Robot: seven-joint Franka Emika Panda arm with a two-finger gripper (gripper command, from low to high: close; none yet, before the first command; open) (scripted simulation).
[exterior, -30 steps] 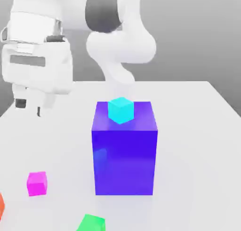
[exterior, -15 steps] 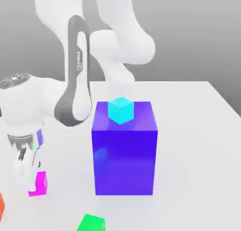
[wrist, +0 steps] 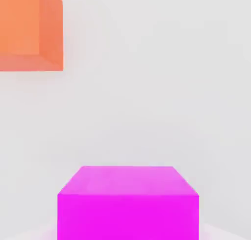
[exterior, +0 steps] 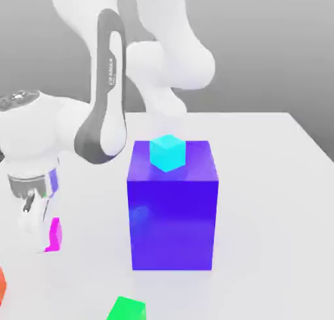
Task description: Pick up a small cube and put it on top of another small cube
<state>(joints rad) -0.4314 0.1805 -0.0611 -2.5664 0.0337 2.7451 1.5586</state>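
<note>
A big blue block stands mid-table. A green cube lies in front of it, toward the exterior view's left.

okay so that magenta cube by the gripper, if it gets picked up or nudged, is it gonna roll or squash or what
The magenta cube looks rigid, with crisp flat faces, so it probably won't squash. Those flat faces suggest it would slide on the white table when nudged, not roll. It is low and squat, so tipping seems unlikely, though its smooth sides could be somewhat slippery for the gripper.
</note>
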